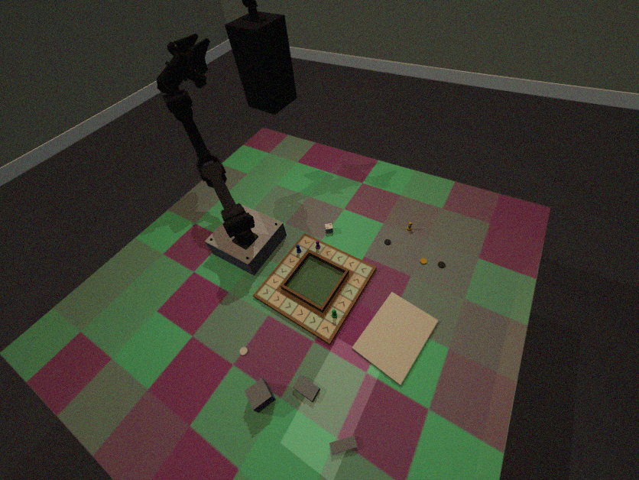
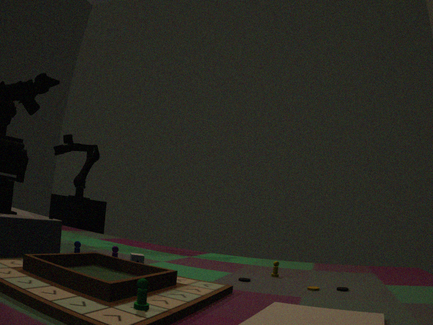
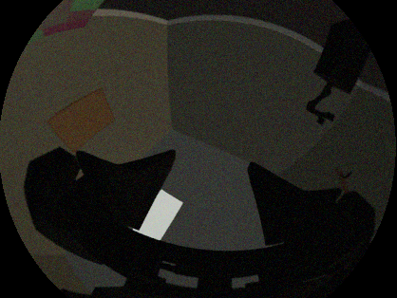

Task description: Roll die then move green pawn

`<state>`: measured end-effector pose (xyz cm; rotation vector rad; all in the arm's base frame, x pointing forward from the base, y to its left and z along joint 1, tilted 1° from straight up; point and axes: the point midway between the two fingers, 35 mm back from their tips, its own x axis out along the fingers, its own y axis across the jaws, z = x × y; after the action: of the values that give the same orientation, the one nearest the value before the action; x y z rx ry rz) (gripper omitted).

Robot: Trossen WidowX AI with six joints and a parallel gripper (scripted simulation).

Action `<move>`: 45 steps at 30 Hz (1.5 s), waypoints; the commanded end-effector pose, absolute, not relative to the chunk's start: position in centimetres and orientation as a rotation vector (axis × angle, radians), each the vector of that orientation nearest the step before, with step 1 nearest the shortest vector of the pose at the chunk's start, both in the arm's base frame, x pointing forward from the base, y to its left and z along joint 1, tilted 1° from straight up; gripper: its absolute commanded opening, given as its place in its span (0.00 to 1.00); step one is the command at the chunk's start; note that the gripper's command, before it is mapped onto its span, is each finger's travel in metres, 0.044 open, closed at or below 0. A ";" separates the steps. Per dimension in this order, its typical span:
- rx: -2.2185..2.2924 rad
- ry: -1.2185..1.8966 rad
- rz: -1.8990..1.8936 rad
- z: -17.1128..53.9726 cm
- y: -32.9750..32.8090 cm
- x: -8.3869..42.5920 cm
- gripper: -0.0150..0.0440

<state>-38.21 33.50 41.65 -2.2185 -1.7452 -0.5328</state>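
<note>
My gripper [image 1: 202, 39] [image 3: 213, 160] is open and empty, raised high above the arm's base, far from the board. The white die [image 1: 329, 228] [image 2: 136, 257] lies on the table beyond the board's back edge, outside the tray; its top pips are too small to read. The brown-walled tray [image 1: 303, 299] [image 2: 70, 278] in the middle of the board [image 1: 287, 305] [image 2: 82, 303] is empty. The green pawn [image 1: 334, 314] [image 2: 141, 295] stands upright on the square just past the near corner, on the right-hand side in the top view.
A blue pawn [image 1: 297, 250] [image 2: 77, 246] and purple pawn [image 1: 317, 245] [image 2: 115, 251] stand near the board's back corner. A yellow pawn [image 1: 409, 226] [image 2: 275, 269], dark discs and a yellow disc [image 1: 423, 261] lie farther right. A beige panel [image 1: 397, 338], pale disc [image 1: 243, 351] and grey blocks lie nearer.
</note>
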 end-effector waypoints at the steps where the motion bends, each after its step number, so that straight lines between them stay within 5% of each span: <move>1: -2.215 -1.744 -0.531 41.8 33.4 -38.2 0.89; 5: -2.122 -1.713 -0.481 44.7 31.3 -37.2 0.72; 24: -1.373 -1.353 0.019 61.1 15.5 -21.4 0.72; 34: -1.045 -1.163 0.198 63.7 10.9 -12.1 0.72; 45: -0.699 -0.803 0.436 62.7 8.6 3.8 0.72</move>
<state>-1.91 8.86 63.84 -0.8145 -0.9433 0.3577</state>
